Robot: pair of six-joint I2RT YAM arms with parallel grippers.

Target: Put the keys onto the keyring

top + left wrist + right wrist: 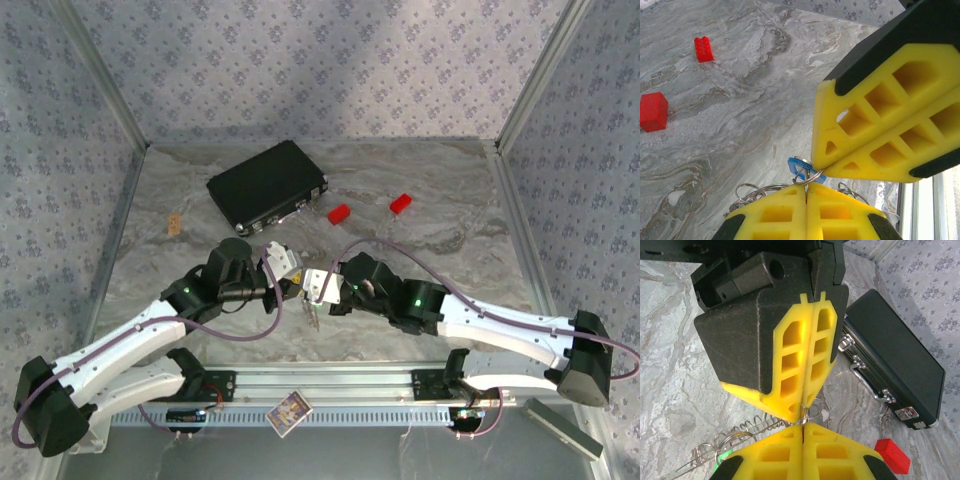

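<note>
Left gripper (806,190), clenched on the keyring (754,189), meets right gripper (819,167) pinching the blue key (799,164); threading seems underway, and next needs fine alignment.

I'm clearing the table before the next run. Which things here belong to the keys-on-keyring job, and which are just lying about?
Job: blue key; keyring; green key (a sliver of its head); left gripper and right gripper, both shut at the ring.
Lying about: black case; two red blocks; small tan piece; card at the near edge.
</note>
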